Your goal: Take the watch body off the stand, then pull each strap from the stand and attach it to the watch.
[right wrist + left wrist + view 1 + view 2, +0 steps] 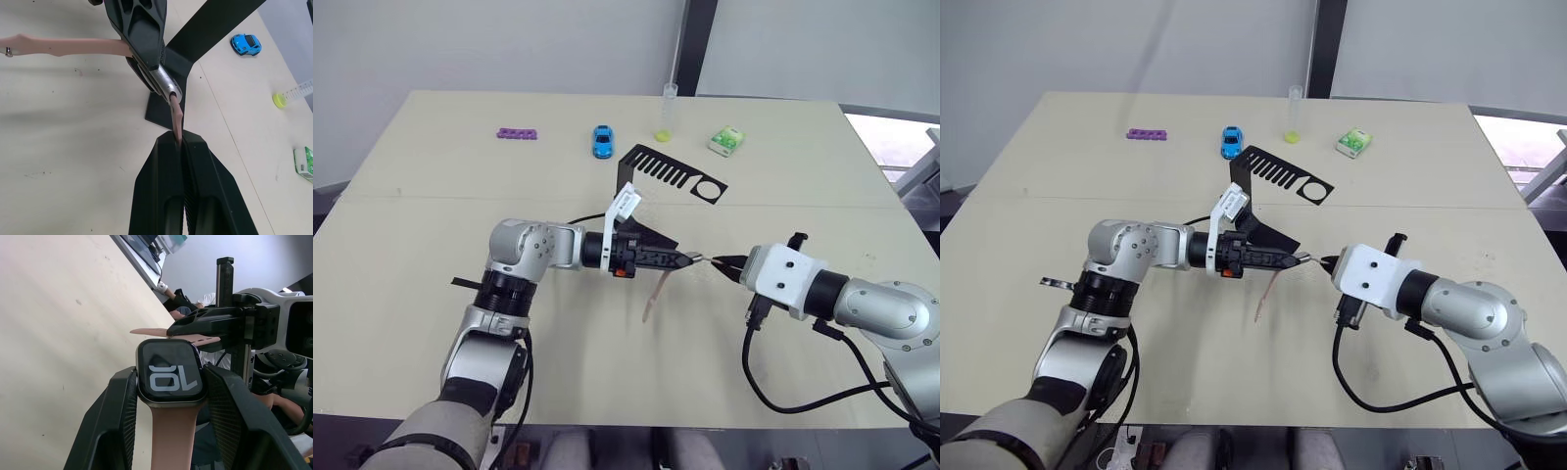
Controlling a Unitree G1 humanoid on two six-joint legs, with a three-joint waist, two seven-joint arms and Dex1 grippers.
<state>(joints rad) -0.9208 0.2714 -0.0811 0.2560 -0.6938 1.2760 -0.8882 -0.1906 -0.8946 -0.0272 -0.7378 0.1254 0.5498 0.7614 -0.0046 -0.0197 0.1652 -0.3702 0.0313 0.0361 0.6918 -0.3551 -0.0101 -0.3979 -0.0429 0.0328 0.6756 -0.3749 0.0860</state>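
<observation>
Between black fingers (117, 421), dark-screened watch body (170, 374)

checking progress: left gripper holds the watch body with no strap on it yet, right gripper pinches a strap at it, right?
Not quite. The left wrist view shows the watch body in the left gripper with one strap already attached. The right gripper does pinch the second strap.
</observation>
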